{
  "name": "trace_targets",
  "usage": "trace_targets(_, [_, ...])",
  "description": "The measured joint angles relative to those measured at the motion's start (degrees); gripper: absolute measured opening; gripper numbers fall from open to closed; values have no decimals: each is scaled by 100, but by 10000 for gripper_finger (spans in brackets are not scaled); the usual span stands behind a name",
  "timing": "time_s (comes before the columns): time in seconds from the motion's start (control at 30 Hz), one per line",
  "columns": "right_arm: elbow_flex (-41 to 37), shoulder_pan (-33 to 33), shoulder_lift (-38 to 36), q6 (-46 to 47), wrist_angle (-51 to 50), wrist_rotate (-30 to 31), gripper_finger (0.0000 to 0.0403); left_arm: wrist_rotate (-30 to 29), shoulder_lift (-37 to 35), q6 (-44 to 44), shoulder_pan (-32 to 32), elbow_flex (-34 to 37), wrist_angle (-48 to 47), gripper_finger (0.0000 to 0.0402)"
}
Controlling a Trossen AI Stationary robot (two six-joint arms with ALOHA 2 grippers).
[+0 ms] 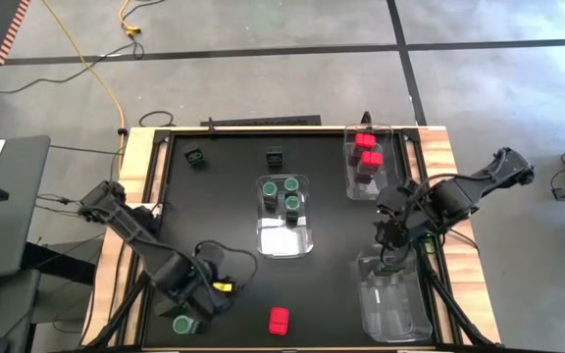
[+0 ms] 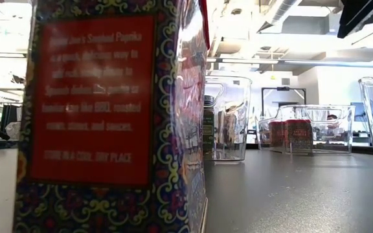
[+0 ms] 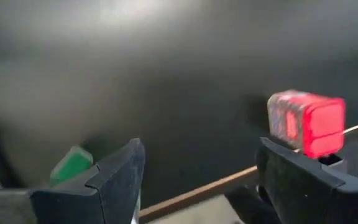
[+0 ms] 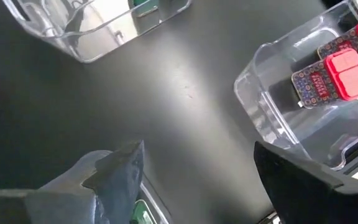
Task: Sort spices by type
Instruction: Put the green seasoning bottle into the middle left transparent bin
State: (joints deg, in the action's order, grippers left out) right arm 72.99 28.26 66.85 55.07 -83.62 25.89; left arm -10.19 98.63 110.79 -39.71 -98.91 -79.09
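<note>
In the high view my left gripper (image 1: 204, 306) hovers open by the table's near edge, between a green-topped jar (image 1: 182, 323) and a red box (image 1: 279, 320). Its wrist view shows the jar (image 3: 72, 165) outside one finger and the box (image 3: 306, 121) beyond the other, with nothing between them (image 3: 201, 180). My right gripper (image 1: 392, 245) is open over the far rim of the near-right clear bin (image 1: 392, 304), holding nothing (image 4: 197, 180). Green-topped jars (image 1: 282, 193) stand in the middle bin, red boxes (image 1: 366, 155) in the far-right bin. Two dark jars (image 1: 196, 157) (image 1: 275, 156) stand on the mat near the far edge.
The red box (image 2: 109, 116) fills the low view's left half, and clear bins (image 2: 228, 116) stand behind it. The black mat holds a red box between the middle bin (image 1: 284, 240) and the near edge. The table's wooden rim (image 3: 197, 193) runs close to my left gripper. A bit of green (image 4: 143, 211) shows low between the right fingers.
</note>
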Motion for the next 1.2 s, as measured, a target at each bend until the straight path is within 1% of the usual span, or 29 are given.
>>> trace_targets(0.1, [0,79,0,-2,-6,1,329,263,11,481,-212,61,34,290])
trace_targets(0.2, [0,151,0,-2,-14,2,329,388,2,878,-471,63,25,290])
trace_targets(0.37, [-2,181,0,-2,-14,2,329,415,10,1459,-930,63,-220,290])
trace_targets(0.53, [-2,155,0,1,3,53,329,583,96,1688,-1298,135,-276,290])
trace_targets(0.7, [-2,155,0,39,7,122,329,761,103,1806,-1474,690,191,290])
trace_targets(0.8, [-2,155,0,42,8,122,329,921,87,1845,-1505,1005,659,290])
trace_targets(0.97, [-2,154,0,42,7,122,329,1024,83,1871,-1552,1347,1316,290])
trace_targets(1.03, [-2,154,0,42,7,122,329,1165,72,1882,-1572,1491,1407,290])
trace_targets(1.2, [-2,155,-2,43,7,122,329,1245,90,1892,-1580,1797,1828,290])
